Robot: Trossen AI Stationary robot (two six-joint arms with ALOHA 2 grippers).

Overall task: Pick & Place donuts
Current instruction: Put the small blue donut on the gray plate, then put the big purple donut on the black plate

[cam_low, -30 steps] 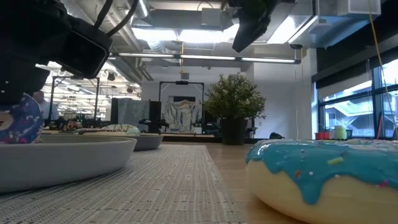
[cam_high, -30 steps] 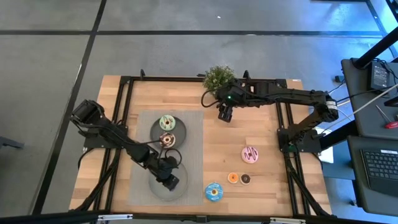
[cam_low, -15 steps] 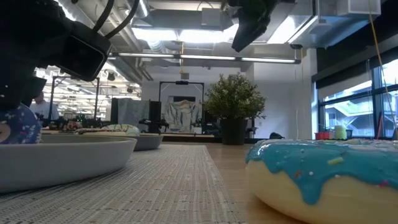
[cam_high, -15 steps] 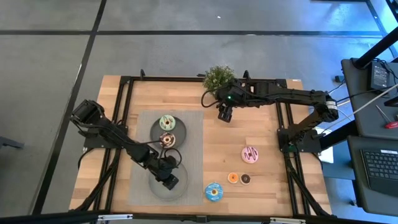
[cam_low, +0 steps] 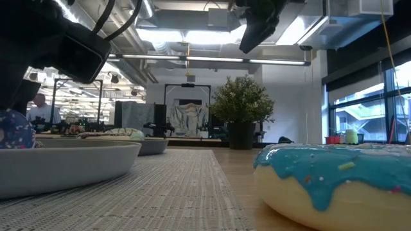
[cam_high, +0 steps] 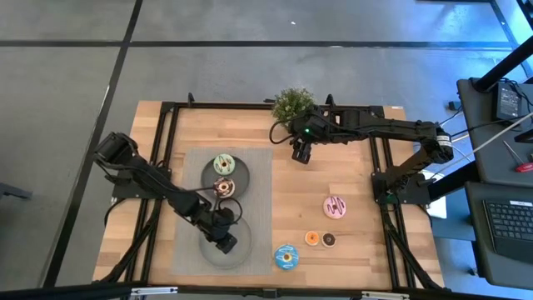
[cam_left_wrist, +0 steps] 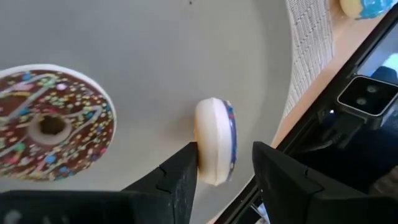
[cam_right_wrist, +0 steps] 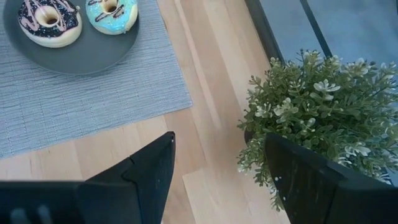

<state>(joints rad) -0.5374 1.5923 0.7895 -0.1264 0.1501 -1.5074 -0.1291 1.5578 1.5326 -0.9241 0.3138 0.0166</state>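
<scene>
A mini purple donut (cam_left_wrist: 216,146) stands on edge on the near grey plate (cam_left_wrist: 155,68), beside a chocolate sprinkled donut (cam_left_wrist: 50,124). My left gripper (cam_left_wrist: 224,154) is open, slanting down over this plate (cam_high: 208,250), one finger on each side of the purple donut (cam_low: 11,129). My right gripper (cam_high: 300,155) hangs open high over the table's far side, next to the potted plant (cam_right_wrist: 323,118). A green donut (cam_high: 223,164) and a chocolate striped one (cam_high: 225,187) lie on the far plate (cam_high: 208,177). My left gripper has one finger (cam_left_wrist: 185,171) right at the purple donut's pale underside (cam_left_wrist: 204,143); whether they touch I cannot tell. The other finger (cam_left_wrist: 267,168) stands clear of the glazed face. The donut rests on its rim on the plate.
On bare wood toward the right lie a pink donut (cam_high: 335,206), an orange (cam_high: 311,238) and a dark brown mini donut (cam_high: 329,240), and a blue donut (cam_high: 286,257) at the near edge. A grey mat (cam_high: 262,208) lies under both plates. A black frame rims the table.
My left gripper has opened over the near plate without moving away. The purple donut has sunk a little and now stands on the plate on its edge.
</scene>
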